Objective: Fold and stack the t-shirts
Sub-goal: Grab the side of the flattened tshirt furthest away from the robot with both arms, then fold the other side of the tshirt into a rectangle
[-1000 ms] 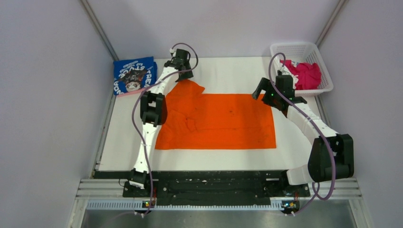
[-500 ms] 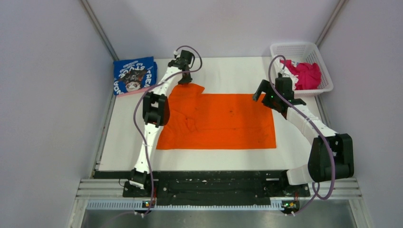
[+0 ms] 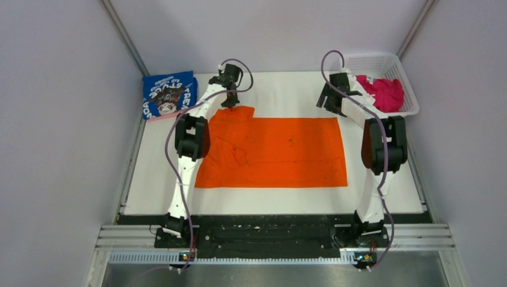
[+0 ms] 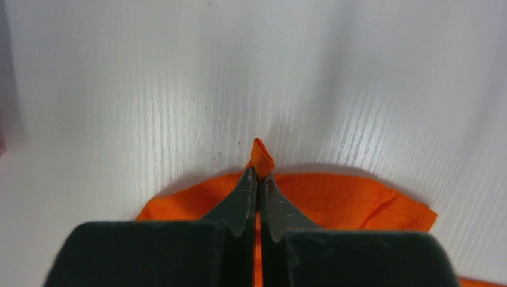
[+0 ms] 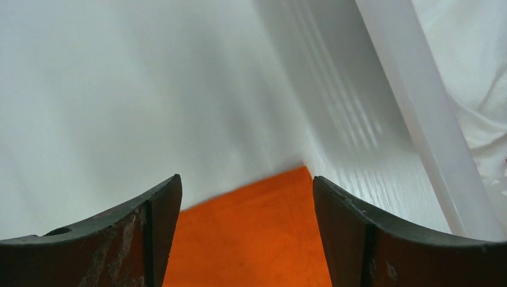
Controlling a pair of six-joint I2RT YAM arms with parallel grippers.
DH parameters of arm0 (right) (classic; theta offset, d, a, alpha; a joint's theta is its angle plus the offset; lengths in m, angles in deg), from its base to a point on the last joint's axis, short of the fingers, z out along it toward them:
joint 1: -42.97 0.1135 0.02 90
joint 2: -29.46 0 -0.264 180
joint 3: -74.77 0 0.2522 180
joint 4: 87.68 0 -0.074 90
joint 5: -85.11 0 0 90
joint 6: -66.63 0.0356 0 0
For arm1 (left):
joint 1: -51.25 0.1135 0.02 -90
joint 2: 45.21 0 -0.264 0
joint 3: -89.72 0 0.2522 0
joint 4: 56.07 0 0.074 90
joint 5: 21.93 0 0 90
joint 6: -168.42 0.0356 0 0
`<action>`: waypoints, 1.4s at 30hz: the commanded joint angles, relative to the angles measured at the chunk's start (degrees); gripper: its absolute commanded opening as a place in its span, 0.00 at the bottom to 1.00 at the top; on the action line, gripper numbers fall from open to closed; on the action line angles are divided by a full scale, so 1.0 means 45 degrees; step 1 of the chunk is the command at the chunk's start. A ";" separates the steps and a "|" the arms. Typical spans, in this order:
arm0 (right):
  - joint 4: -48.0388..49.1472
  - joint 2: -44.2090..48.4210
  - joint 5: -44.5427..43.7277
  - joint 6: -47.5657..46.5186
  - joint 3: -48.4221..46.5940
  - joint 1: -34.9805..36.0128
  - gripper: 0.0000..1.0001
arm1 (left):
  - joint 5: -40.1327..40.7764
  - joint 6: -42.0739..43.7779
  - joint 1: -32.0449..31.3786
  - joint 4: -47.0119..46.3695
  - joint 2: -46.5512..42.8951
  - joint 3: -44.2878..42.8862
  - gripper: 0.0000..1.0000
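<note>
The orange t-shirt [image 3: 275,152] lies spread flat in the middle of the table. My left gripper [image 3: 230,103] is at its far left sleeve, shut on a small pinch of orange cloth [image 4: 262,156] that sticks up past the fingertips. At the shirt's far right corner, my right gripper [image 3: 330,104] stands open, its fingers [image 5: 156,209] either side of the orange corner [image 5: 263,233] on the table. A folded blue t-shirt [image 3: 169,94] with white lettering lies at the far left. A magenta t-shirt [image 3: 385,94] lies crumpled in the basket.
A white plastic basket [image 3: 367,60] stands at the far right corner of the table, and its rim [image 5: 418,113] runs close by my right gripper. Grey walls close in the table on the left, right and far sides.
My left gripper has shut on the sleeve edge. My right arm has moved away from me and come down at the shirt's far right corner.
</note>
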 commanded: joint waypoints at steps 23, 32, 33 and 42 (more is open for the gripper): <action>0.0178 -0.0991 -0.1602 -0.0710 0.0025 0.0138 0.00 | -0.1579 0.0611 -0.0378 -0.3333 -0.5426 0.5277 0.00; 0.1179 0.1306 -0.1449 -0.1684 0.1607 0.0607 0.00 | -0.1304 0.0679 -0.0508 -0.3769 -0.7334 0.7590 0.00; 0.1199 0.1617 -0.1444 -0.1720 0.1902 0.0716 0.00 | -0.1239 0.0705 -0.0546 -0.3914 -0.7651 0.8008 0.00; 0.0407 0.3851 -0.1608 -0.1505 0.3804 0.1249 0.00 | -0.0636 0.0720 -0.1014 -0.5777 -1.0772 1.2187 0.00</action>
